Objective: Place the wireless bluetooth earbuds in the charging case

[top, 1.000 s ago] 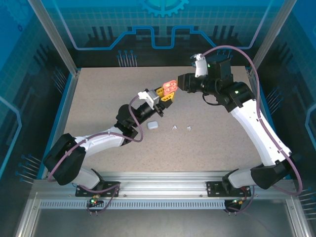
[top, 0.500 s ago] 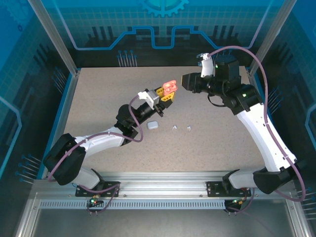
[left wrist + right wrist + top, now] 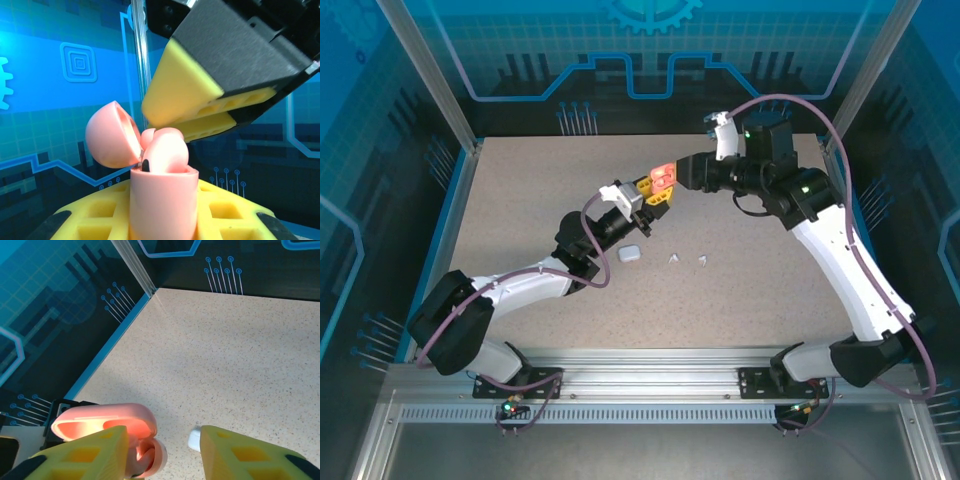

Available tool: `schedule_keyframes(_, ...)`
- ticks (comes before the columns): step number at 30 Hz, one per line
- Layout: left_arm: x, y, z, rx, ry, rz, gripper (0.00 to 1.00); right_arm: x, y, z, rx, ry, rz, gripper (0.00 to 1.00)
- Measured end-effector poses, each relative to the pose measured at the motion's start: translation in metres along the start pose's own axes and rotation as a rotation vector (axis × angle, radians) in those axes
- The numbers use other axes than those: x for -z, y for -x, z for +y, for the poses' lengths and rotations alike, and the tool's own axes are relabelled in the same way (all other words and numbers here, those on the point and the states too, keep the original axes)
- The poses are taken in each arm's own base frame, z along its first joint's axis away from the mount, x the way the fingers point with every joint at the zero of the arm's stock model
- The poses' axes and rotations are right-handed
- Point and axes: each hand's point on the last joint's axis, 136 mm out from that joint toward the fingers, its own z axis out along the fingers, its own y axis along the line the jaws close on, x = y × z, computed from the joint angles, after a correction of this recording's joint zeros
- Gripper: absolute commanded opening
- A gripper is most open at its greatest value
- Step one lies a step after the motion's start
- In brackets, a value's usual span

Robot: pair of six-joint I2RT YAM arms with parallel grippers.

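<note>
My right pincer (image 3: 680, 173), released, has swung back to the open pink case (image 3: 663, 176) that my left pincer (image 3: 653, 192) grips; the earbud (image 3: 167, 149) likely needs pressing home.

the left end effector (image 3: 658, 190), right end effector (image 3: 682, 172) and pink case (image 3: 663, 177) crowd the middle air. a white case (image 3: 629, 254) and white earbuds (image 3: 672, 258) lie below. the surface (image 3: 520, 190) on the left is free.

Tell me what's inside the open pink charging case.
Two rounded pink earbuds poke up from the pink case, beside its flipped-back lid. The case wall hides their lower parts, so whether they are fully seated cannot be told.
</note>
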Motion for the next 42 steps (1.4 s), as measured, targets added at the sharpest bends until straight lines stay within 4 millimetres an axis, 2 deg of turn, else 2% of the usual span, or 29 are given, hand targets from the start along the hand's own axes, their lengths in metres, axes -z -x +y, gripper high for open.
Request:
schedule_keyframes(7,0.000,-0.001,0.000,0.000,0.000,0.001,0.00,0.014,0.006,0.008,0.013,0.013,-0.030,0.44)
schedule_keyframes(20,0.001,-0.003,-0.001,0.002,-0.004,0.005,0.00,0.007,0.008,0.026,0.013,0.118,0.005,0.50)
schedule_keyframes(29,0.001,-0.003,-0.001,0.001,-0.005,0.006,0.00,-0.006,0.003,0.025,0.003,0.140,0.043,0.51)
schedule_keyframes(42,0.001,-0.004,-0.001,0.002,-0.004,0.010,0.00,-0.008,-0.001,0.031,0.005,0.168,0.059,0.51)
